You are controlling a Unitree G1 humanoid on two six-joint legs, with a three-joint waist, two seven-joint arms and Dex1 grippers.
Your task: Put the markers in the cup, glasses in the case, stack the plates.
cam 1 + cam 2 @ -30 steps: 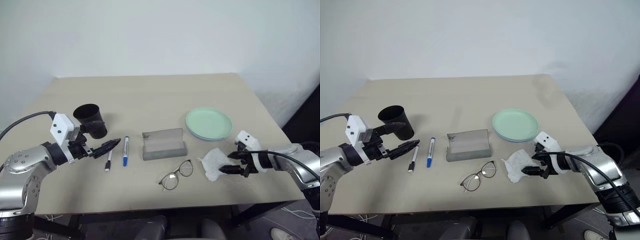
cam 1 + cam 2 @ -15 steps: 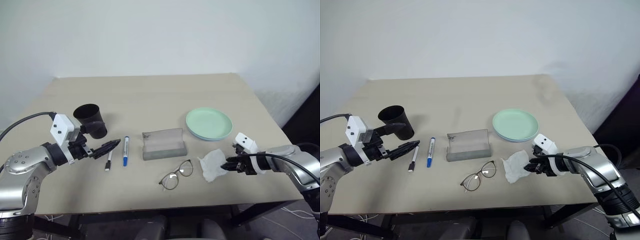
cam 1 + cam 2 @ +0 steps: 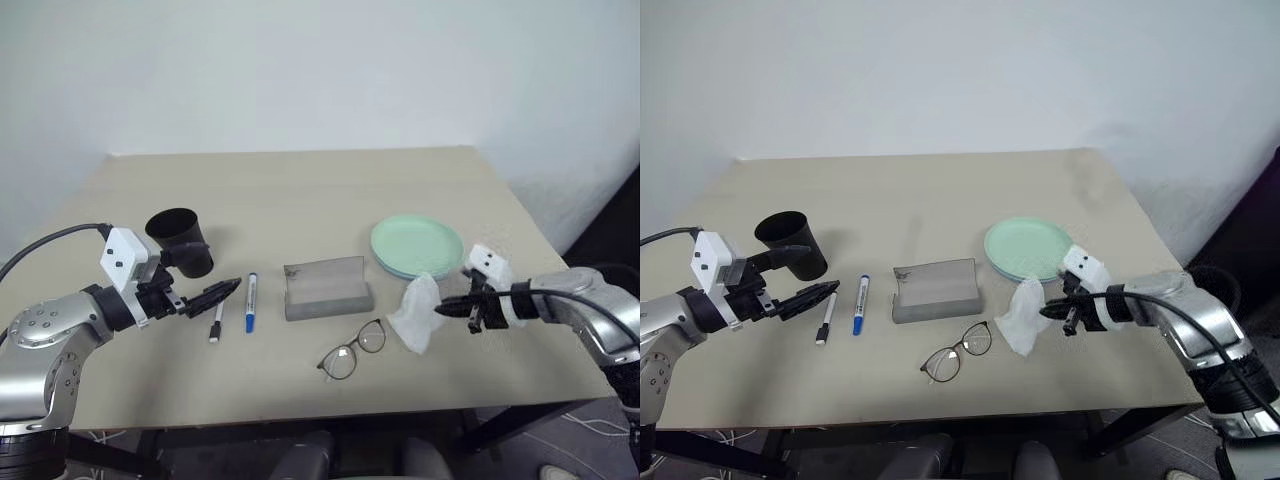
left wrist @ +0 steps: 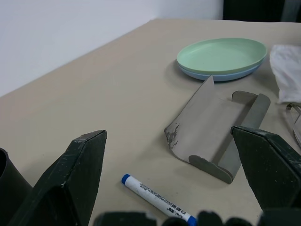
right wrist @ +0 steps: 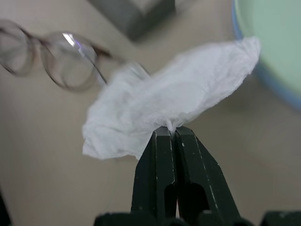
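The two markers lie side by side on the table, the black-capped marker (image 3: 217, 322) and the blue-capped marker (image 3: 251, 301). My left gripper (image 3: 215, 293) hovers open just over them, beside the black cup (image 3: 181, 242). The grey case (image 3: 328, 288) stands open at mid-table, with the glasses (image 3: 354, 349) lying in front of it. The mint green plate (image 3: 417, 246) rests on the light blue plate (image 4: 221, 74). My right gripper (image 3: 443, 309) is shut on a crumpled white tissue (image 3: 416, 312), which hangs lifted between the glasses and the plates.
The table's front edge (image 3: 330, 412) runs close below the glasses. The right edge (image 3: 545, 250) passes just beyond the plates. Bare tabletop stretches behind the cup, case and plates to the wall.
My right gripper closed on the tissue and lifted it up and to the left, off the table. The left arm and everything else stayed put.
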